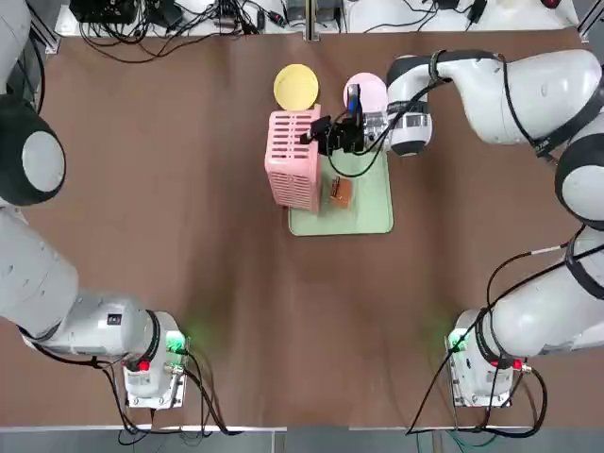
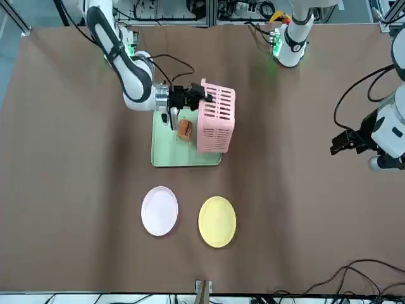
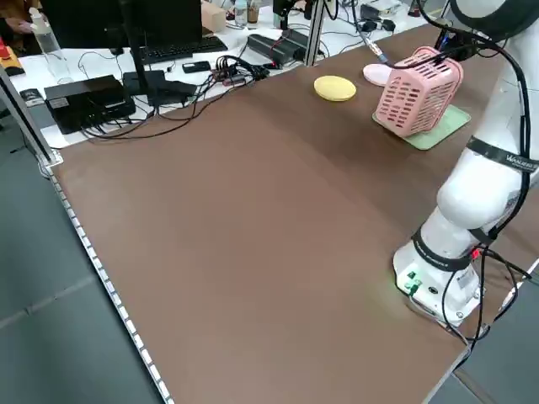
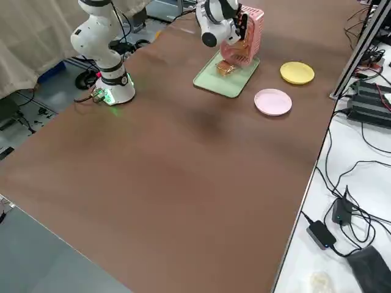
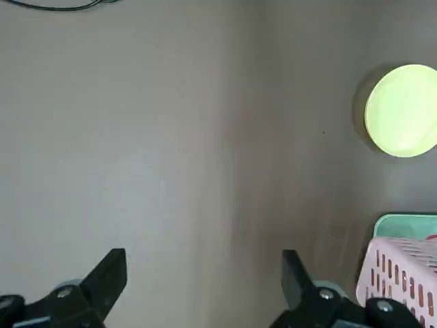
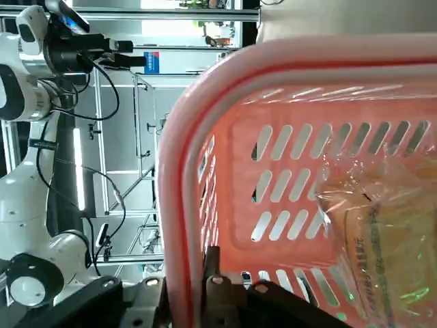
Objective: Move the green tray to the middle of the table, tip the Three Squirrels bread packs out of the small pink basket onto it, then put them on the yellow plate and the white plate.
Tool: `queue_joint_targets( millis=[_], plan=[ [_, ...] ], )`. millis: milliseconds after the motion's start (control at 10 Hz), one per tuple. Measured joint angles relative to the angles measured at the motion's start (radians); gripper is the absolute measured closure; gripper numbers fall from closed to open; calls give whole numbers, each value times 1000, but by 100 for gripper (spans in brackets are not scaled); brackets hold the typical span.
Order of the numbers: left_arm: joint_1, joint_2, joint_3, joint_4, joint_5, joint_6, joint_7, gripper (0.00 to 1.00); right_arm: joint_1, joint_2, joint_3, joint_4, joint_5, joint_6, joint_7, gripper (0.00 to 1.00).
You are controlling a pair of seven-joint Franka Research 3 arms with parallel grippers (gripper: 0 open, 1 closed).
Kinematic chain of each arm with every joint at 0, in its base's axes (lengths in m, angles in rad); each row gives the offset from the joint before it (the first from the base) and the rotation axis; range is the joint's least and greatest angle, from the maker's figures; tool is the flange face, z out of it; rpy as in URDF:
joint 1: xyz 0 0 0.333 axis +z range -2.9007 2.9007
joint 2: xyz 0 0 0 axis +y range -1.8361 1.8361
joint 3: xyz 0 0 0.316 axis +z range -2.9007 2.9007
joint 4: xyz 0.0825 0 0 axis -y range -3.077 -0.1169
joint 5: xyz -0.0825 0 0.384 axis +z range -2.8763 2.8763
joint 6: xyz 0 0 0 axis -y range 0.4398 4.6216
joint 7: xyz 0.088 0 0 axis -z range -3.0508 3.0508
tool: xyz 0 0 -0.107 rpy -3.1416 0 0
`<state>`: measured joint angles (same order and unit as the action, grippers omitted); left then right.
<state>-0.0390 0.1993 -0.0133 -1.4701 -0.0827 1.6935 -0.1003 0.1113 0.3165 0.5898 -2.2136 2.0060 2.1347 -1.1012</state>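
Pink basket (image 6: 287, 137) in right wrist view shows pack (image 6: 382, 232) inside, hidden overhead.

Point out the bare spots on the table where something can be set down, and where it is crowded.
Free: the table between the pink basket and the left gripper, and the stretch between the green tray and the arm bases. Both plates, yellow and white, sit bare. Crowded: the tray, where the right gripper tips the basket over a bread pack.

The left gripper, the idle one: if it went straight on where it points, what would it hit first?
Most likely bare table. The left gripper, jaws open, points down at it, with the yellow plate and small pink basket off to one side.
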Motion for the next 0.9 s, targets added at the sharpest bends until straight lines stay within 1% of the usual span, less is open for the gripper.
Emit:
queue_joint_targets(
  millis=[200, 500, 900],
  plan=[
    [-1, 1, -2, 0, 0, 0, 0, 0, 0, 25, -21, -8, 3, -65, -43, 93],
    [-3, 1, -5, 0, 0, 1, 0, 0, 0, 36, -42, -35, 17, -158, -87, 93],
    [-3, 5, -5, 0, 0, 1, 0, 0, 0, 58, -44, -48, 57, -223, -132, 93]
  ],
)
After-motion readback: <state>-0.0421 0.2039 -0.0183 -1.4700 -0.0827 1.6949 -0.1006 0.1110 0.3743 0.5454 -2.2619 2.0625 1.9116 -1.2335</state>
